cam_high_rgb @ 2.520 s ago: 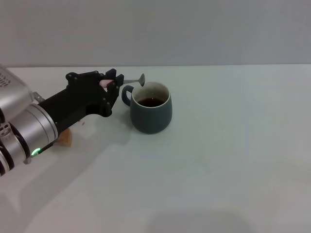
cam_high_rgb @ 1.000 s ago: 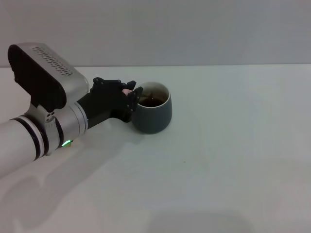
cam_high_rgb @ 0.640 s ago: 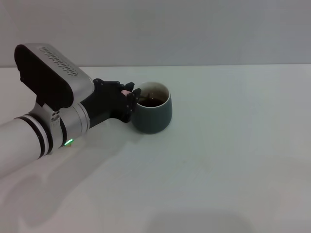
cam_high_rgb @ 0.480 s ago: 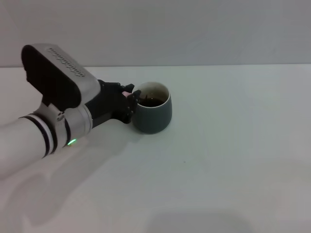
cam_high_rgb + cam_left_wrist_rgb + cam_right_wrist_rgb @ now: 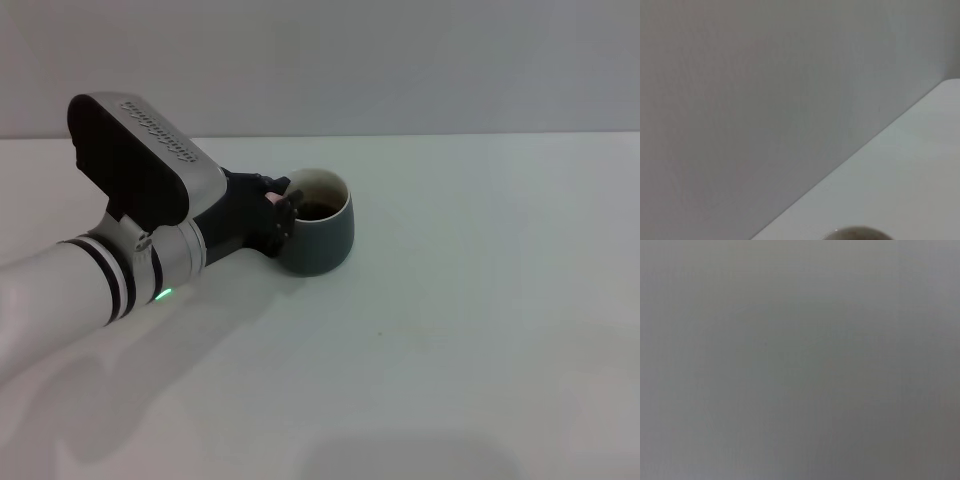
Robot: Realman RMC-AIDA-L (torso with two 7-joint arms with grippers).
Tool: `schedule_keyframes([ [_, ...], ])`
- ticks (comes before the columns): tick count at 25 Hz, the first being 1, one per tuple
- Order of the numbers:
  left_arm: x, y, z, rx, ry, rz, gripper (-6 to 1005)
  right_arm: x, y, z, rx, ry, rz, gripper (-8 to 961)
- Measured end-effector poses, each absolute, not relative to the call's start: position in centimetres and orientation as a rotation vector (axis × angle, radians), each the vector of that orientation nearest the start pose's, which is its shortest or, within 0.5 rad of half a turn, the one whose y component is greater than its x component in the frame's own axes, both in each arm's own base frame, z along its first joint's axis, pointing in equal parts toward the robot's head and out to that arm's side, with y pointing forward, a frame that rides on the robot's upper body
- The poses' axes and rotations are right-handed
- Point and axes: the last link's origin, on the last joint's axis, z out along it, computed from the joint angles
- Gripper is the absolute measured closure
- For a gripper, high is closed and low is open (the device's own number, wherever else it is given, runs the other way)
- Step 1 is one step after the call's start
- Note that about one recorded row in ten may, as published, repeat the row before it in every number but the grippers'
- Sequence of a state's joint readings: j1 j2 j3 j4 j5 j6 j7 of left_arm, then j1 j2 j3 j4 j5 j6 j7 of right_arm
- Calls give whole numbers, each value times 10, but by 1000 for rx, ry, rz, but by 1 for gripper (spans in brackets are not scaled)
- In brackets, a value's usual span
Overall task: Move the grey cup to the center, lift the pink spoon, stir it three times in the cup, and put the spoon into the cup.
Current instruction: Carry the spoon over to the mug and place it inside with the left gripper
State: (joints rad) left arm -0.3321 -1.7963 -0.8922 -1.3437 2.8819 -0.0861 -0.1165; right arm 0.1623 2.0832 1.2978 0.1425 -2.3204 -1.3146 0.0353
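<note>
We see a plain white table (image 5: 450, 330) running back to a grey wall. Directly on it stands the grey cup (image 5: 315, 235), upright, dark liquid inside, nearer the far edge and left of the table's middle.

grey cup (image 5: 322, 240): slate, cream rim | table (image 5: 470, 300): plain white

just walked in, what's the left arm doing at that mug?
The left end effector is at the left side of the grey cup on the white table, right up against its rim. A bit of the pink spoon handle shows between its fingers, pointing into the cup, which holds dark liquid. That looks like the stirring or drop-in step; the spoon's bowl is hidden. The right arm is not in the head view.
</note>
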Motion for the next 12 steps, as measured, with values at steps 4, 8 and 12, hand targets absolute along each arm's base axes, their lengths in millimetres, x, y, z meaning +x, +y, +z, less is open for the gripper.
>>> schedule_keyframes([
  [4, -182, 337, -55, -2319, -327, -278, 853, 425, 223, 57, -1063, 600, 452, 955],
  [8, -181, 332, -56, -2329, -325, -264, 853, 424, 224, 57, -1066, 600, 454, 954],
  [12, -183, 326, -54, -2325, -319, -250, 853, 423, 224, 55, -1075, 599, 456, 953],
])
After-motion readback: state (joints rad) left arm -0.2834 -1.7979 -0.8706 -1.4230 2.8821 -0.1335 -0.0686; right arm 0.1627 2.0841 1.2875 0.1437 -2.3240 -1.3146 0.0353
